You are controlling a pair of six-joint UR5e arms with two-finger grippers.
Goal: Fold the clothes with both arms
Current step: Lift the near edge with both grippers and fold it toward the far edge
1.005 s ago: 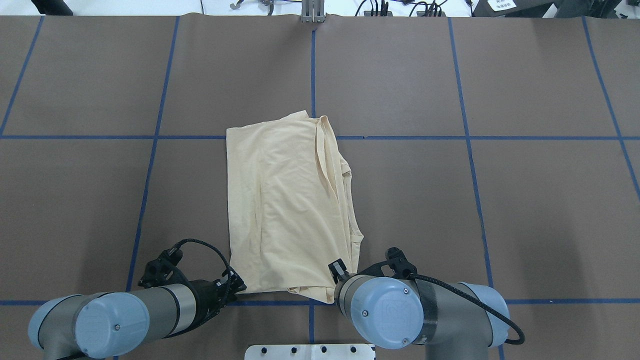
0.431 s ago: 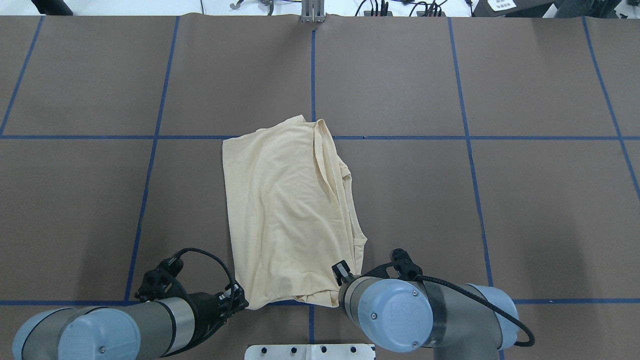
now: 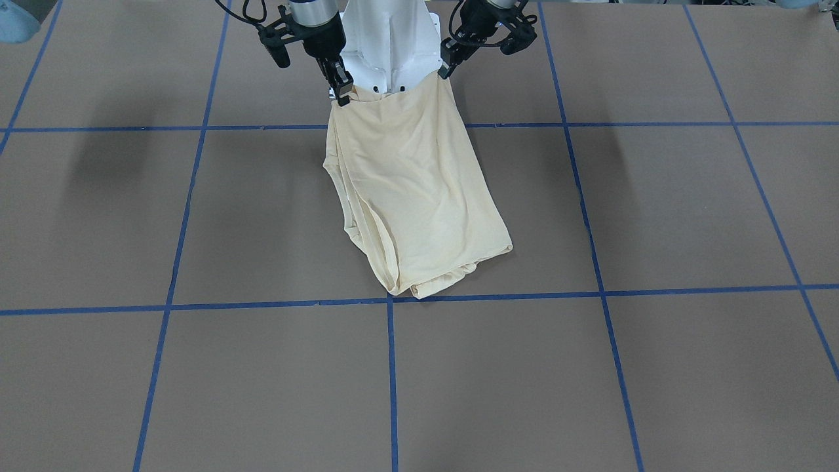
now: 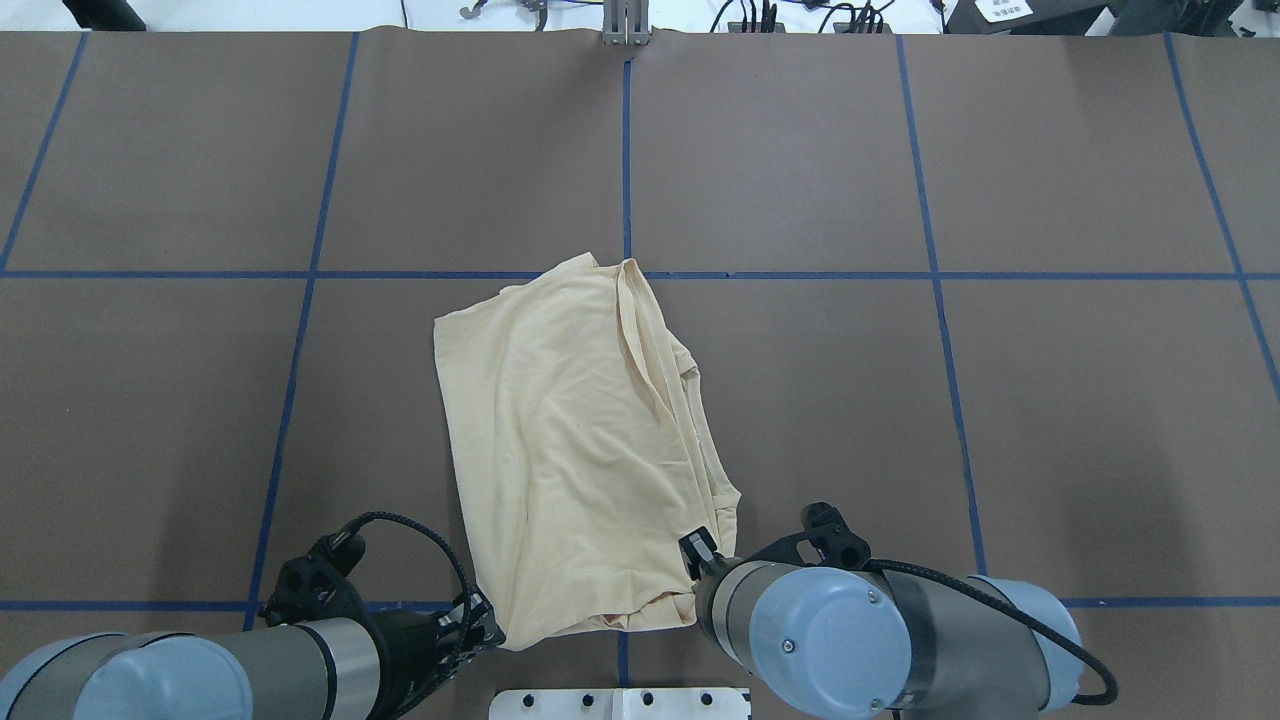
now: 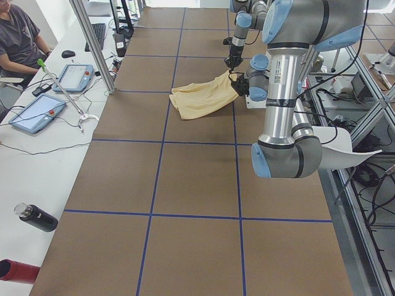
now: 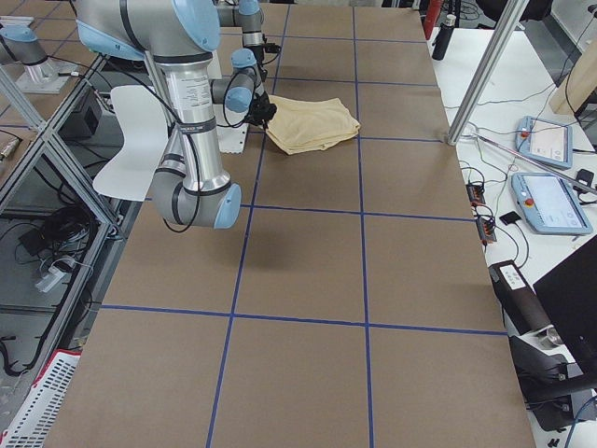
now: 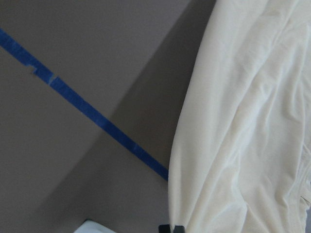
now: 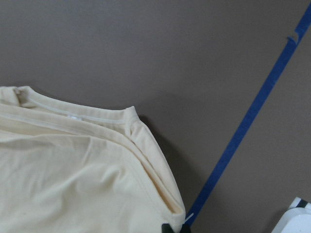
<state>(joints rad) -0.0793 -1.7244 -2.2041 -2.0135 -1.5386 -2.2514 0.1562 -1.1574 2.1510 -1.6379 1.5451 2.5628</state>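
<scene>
Pale cream-yellow thin T-shirt [image 4: 575, 430]: folded into a long multi-layer panel, sitting mid-worktop and closer to the robot-side edge. The panel is skewed, with the far end swung toward the robot's left. The far end rests on the brown paper-covered worktop [image 4: 1000, 400], its tip touching the cross line of the blue tape lines [image 4: 800, 274]. The near end is lifted and hangs between the two grippers above the robot-side edge. Stacked layer edges show along the panel's robot-right side.

Black two-finger left gripper [image 3: 446, 69]: fingers pinched narrow on the near corner at the robot's left. In the left wrist view I see only the black fingertips [image 7: 171, 228] at the bottom edge, with cloth right against them.

Black two-finger right gripper [image 3: 342, 92]: fingers pinched narrow on the other near corner. The right wrist view shows its fingertips [image 8: 170, 227] at the tip of a seamed cloth corner, just beside a tape line.

The grey-silver tubular left arm [image 4: 250, 670] and right arm [image 4: 850, 640], both with light blue joint caps, come in low over the robot-side edge on either side of the white base plate [image 4: 620, 703].

At the far edge, seen from the left end: a seated person [image 5: 18, 37] at a white side bench, with two grey-blue tablet pendants [image 5: 52, 92] near them.
</scene>
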